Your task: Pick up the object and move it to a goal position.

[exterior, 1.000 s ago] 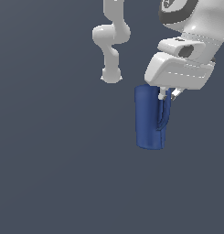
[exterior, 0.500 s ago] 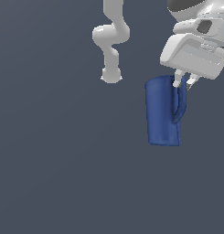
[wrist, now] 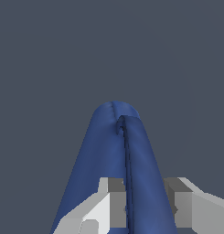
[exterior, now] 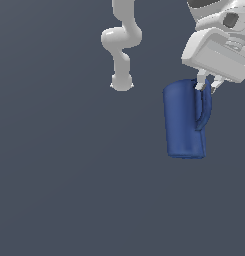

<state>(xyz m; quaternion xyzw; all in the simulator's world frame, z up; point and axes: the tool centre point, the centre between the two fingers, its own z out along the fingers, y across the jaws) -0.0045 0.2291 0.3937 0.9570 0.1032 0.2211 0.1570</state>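
Note:
The dark blue tall mug (exterior: 183, 120) hangs upright in the air at the exterior view's right, its curved handle (exterior: 206, 105) on its right side. My gripper (exterior: 208, 85) comes down from above and is shut on the top of the handle. In the wrist view the mug (wrist: 97, 160) stretches away below the gripper (wrist: 143, 201), with the handle (wrist: 143, 169) clamped between the two grey fingers (wrist: 114, 201). No goal marker shows in either view.
The arm's white base and lower links (exterior: 121, 45) stand at the back, left of the mug. A plain dark grey floor (exterior: 69, 175) fills the rest of both views.
The gripper has carried the mug toward the exterior view's right and nearer to the camera, so it looks larger. The grip on the handle is unchanged.

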